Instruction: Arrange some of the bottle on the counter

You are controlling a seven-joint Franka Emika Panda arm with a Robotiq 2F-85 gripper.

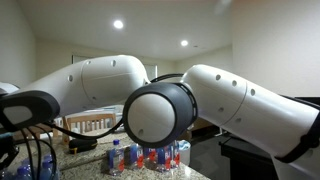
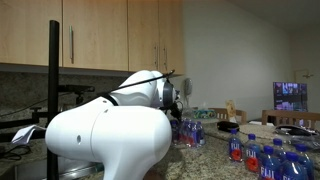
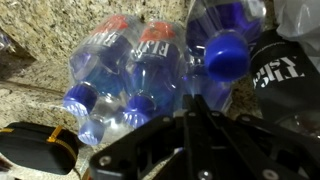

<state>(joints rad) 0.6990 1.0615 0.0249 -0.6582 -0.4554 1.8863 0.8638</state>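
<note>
The pincer [image 3: 188,128] is sitting at the bottom of the wrist view with its jaws pressed together, and nothing is showing between them. Just ahead of its tips a cluster of clear bottles [image 3: 140,70] is standing on the speckled counter [image 3: 30,95] — blue caps pointing toward the pincer, red labels farther off. Another blue-capped bottle [image 3: 225,55] is standing ahead, toward the right of that view. In an exterior view the arm [image 1: 215,95] is blocking most of the scene — a bottle group [image 1: 150,157] is showing beneath it
</note>
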